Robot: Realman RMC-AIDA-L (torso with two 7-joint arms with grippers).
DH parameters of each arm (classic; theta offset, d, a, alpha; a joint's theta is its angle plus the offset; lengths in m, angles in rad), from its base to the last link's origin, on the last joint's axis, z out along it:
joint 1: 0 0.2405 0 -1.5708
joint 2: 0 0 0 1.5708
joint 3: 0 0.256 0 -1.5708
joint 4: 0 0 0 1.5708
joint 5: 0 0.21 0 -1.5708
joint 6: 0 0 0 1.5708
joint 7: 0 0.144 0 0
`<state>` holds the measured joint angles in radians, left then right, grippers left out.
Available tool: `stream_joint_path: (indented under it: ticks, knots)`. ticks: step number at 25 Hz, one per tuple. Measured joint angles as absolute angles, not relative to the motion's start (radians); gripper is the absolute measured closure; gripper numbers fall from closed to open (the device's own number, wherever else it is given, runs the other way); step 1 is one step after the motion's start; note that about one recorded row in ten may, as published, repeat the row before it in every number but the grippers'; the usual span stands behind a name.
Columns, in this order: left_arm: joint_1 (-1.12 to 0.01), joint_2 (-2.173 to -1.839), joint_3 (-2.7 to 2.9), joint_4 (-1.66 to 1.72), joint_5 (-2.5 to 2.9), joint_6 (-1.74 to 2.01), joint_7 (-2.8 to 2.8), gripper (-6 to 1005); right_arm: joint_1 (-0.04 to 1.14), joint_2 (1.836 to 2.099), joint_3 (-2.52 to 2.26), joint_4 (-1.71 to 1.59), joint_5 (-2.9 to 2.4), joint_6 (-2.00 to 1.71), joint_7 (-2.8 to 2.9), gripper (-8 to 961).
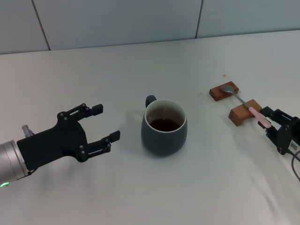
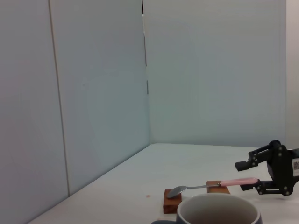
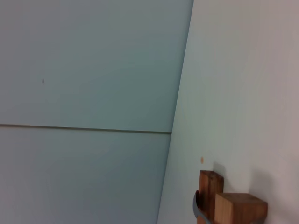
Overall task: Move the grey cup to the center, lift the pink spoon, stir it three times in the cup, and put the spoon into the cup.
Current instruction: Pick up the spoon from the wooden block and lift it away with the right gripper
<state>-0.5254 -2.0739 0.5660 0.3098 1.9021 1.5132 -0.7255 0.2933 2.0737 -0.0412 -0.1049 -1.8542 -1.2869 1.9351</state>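
Observation:
The grey cup (image 1: 163, 127) stands at the table's middle, handle at its far left, with dark liquid inside; its rim also shows in the left wrist view (image 2: 217, 212). The pink spoon (image 1: 243, 103) lies across two wooden blocks to the cup's right, bowl on the far block, and it also shows in the left wrist view (image 2: 205, 186). My left gripper (image 1: 107, 122) is open and empty, just left of the cup. My right gripper (image 1: 264, 119) is open, its fingers straddling the end of the pink handle, as the left wrist view (image 2: 244, 176) shows.
Two brown wooden blocks (image 1: 223, 92) (image 1: 244, 112) bear the spoon, right of the cup; they also show in the right wrist view (image 3: 239, 208). A pale tiled wall (image 1: 140, 21) runs behind the white table (image 1: 140, 65).

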Motion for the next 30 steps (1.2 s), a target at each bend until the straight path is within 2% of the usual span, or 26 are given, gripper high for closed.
stream_joint_path:
  ticks: [2, 10, 20, 26, 30]
  knots:
    - [-0.526, -2.074, 0.566, 0.31, 1.902, 1.515, -0.725, 215, 0.293, 2.074, -0.041, -0.105, -1.854, -1.287, 1.936, 521]
    - [-0.526, -2.074, 0.566, 0.31, 1.902, 1.521, -0.724, 214, 0.297, 2.074, -0.057, -0.104, -1.855, -1.286, 1.937, 568]
    - [-0.526, -2.074, 0.566, 0.31, 1.903, 1.531, -0.722, 214, 0.309, 2.073, -0.077, -0.105, -1.856, -1.273, 1.938, 570]
    - [-0.526, -2.074, 0.566, 0.31, 1.902, 1.533, -0.722, 214, 0.31, 2.073, -0.104, -0.108, -1.856, -1.265, 1.936, 614]
    - [-0.524, -2.074, 0.566, 0.31, 1.903, 1.535, -0.722, 214, 0.291, 2.077, -0.09, -0.108, -1.847, -1.271, 1.917, 756]
